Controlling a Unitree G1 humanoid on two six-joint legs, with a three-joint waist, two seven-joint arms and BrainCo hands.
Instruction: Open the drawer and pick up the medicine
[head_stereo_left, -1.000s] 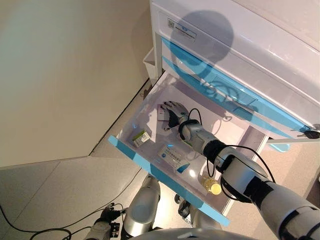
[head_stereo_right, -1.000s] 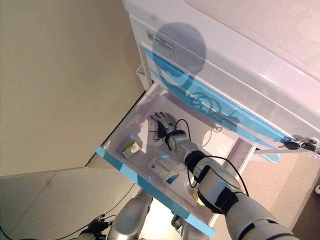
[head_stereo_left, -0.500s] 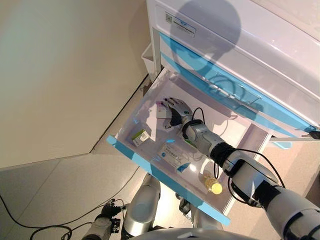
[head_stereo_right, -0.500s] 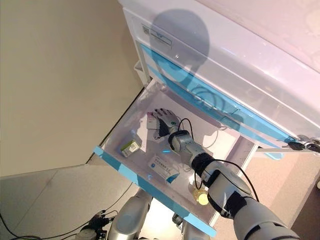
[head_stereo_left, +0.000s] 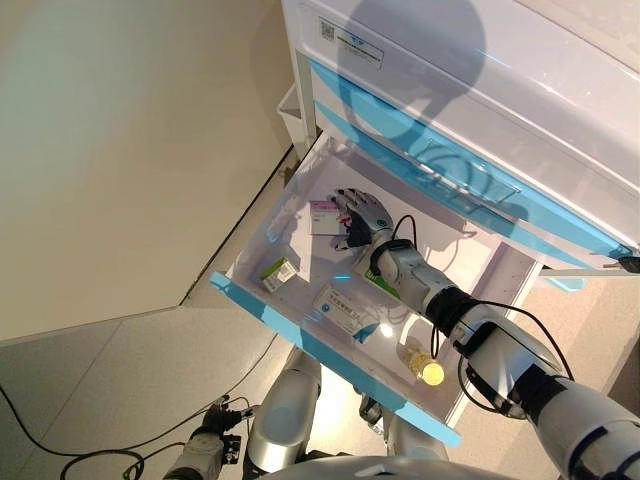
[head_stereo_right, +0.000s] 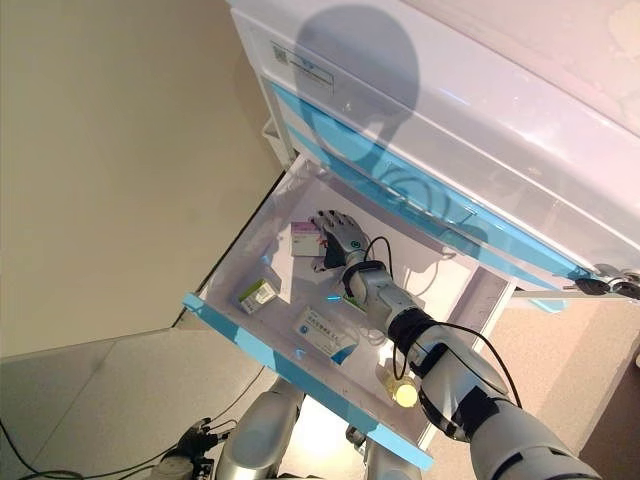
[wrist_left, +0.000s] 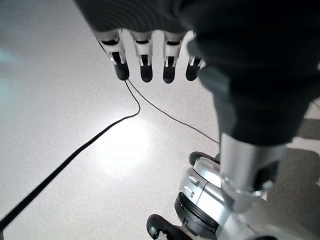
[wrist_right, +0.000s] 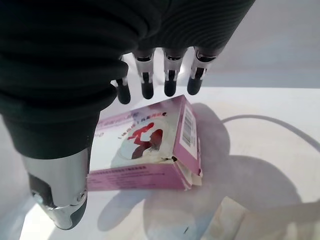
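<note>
Beige floor and wall seen beside white cabinet with blue trim. Drawer pulled open. Right hand positioned inside drawer, fingers extended and relaxed above pink medicine box, nothing gripped. Box lies flat on drawer bottom, just beside hand. Green-white box, blue-white box and yellow-capped bottle located nearer drawer front. Left hand hung low over floor, fingers relaxed, empty.
</note>
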